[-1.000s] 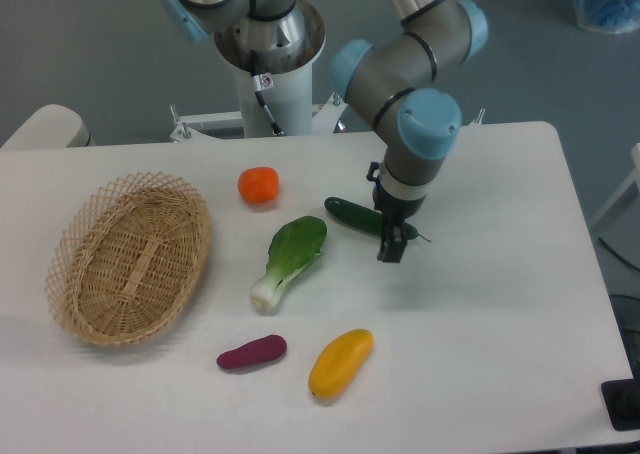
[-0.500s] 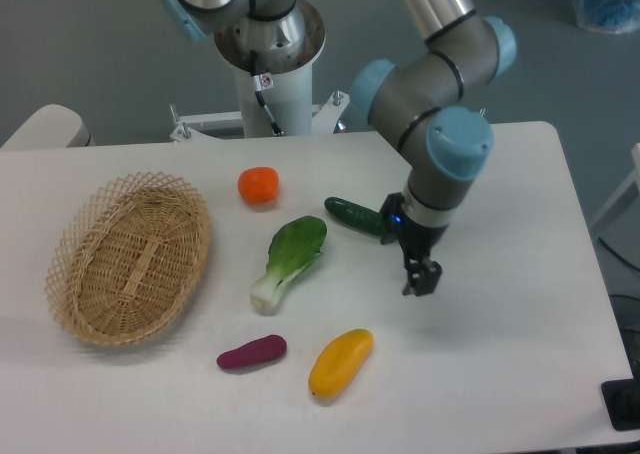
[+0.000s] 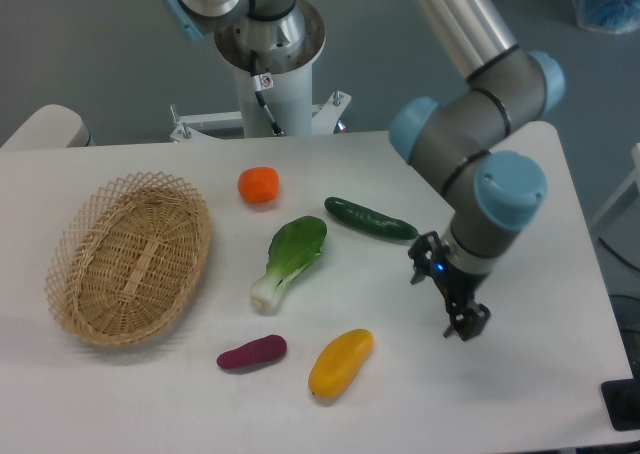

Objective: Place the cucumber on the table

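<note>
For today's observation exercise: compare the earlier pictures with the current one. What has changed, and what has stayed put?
The gripper has swung away from the cucumber, toward the table's front right, leaving it fully uncovered on the tabletop. The cucumber itself, basket, orange fruit, bok choy, purple vegetable and mango have not moved.

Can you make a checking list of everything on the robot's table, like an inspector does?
Surface: white table, flat, rounded corners.
Job's things: cucumber lying on the table, right of the bok choy, nothing holding it.
Clutter: wicker basket at left, nothing seen inside; orange fruit; bok choy; purple sweet potato; yellow mango.
Grippers: gripper to the right of the mango, apart from the cucumber, holding nothing; open.
Cables: thin cable on the robot's white base post.
Surroundings: grey floor; blue objects at top right, too cut off to name.
</note>
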Available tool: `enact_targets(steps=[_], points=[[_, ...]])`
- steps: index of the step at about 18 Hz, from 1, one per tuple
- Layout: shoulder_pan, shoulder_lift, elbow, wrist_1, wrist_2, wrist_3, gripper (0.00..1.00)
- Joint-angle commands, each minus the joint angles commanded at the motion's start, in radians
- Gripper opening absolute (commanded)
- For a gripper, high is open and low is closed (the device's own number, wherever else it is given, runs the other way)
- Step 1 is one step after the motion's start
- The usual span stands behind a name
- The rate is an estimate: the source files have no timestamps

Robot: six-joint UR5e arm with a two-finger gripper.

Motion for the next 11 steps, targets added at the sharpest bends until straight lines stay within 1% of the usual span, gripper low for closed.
enact_targets(steps=[2,4,7,9,11], points=[[-0.020,-0.022,0.031,-0.003,0.015,-0.060,1.00],[-0.035,-0.037,0.049,-0.005,0.041,-0.150,1.00],[-0.072,-0.074,0.101,0.000,0.068,-0.218,1.00],[-0.075,-0.091,0.127,-0.005,0.077,-0.229,1.00],[-0.074,-0.097,0.131,-0.003,0.078,-0.232,1.00]])
